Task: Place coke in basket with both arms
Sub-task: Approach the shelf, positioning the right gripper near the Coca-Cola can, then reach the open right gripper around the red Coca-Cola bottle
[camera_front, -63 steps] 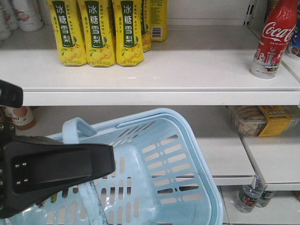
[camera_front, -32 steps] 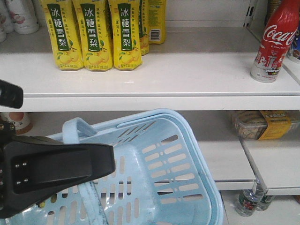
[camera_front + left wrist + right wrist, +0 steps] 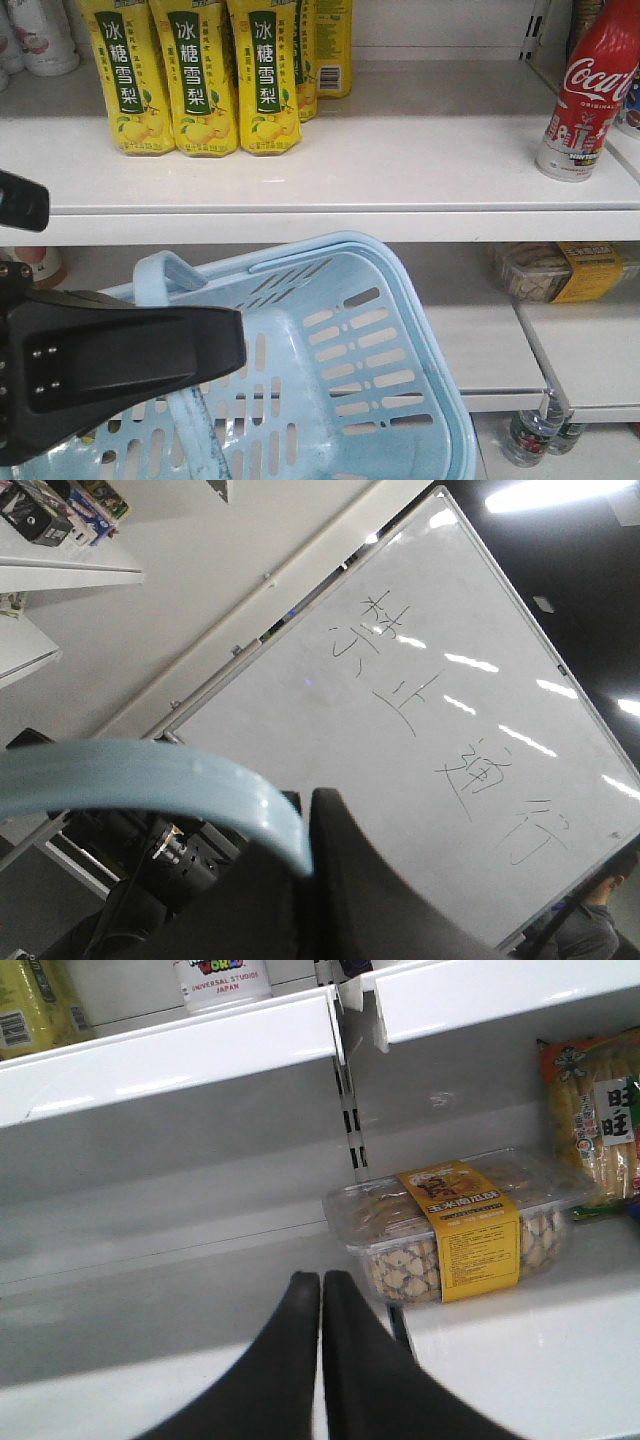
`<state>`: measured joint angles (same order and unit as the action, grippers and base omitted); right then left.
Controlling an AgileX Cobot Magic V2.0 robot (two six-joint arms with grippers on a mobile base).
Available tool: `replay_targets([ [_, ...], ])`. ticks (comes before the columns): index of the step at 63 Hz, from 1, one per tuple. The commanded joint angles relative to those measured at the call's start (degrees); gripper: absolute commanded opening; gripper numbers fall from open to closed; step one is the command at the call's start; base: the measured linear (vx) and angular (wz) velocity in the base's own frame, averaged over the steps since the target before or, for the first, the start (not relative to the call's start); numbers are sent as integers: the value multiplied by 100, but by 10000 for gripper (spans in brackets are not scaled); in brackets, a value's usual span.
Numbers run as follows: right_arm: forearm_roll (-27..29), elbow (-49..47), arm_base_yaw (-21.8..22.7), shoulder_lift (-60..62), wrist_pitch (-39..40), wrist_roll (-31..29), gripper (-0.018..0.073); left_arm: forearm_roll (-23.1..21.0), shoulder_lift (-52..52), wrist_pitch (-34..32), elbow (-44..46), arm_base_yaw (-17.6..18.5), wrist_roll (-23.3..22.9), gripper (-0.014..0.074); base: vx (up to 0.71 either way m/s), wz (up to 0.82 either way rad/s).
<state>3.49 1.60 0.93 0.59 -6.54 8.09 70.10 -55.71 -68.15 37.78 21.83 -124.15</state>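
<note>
While the coke (image 3: 588, 95) stands upright on the upper shelf (image 3: 400, 150), well apart from both arms, the left fingers (image 3: 345, 875) clamp the basket (image 3: 285, 330) handle and the right fingers (image 3: 350, 1350) press together, empty.

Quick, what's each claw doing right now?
Left gripper: shut on the basket handle.
Right gripper: shut, holding nothing.

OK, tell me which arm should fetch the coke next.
Right. The left gripper is clamped on the basket handle, so it's occupied. The right gripper is shut and empty, facing the lower shelf below the coke; it would need to open and rise.
</note>
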Motion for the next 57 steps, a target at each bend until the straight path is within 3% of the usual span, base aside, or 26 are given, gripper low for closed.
replay_targets([
  [1, -46, 44, 28, 74, 402, -39, -5, -529, 70, -285, 165, 45, 24, -6, 1, 0],
  [57, -46, 44, 28, 74, 402, -39, -5, -529, 70, -285, 165, 45, 24, -6, 0, 0],
])
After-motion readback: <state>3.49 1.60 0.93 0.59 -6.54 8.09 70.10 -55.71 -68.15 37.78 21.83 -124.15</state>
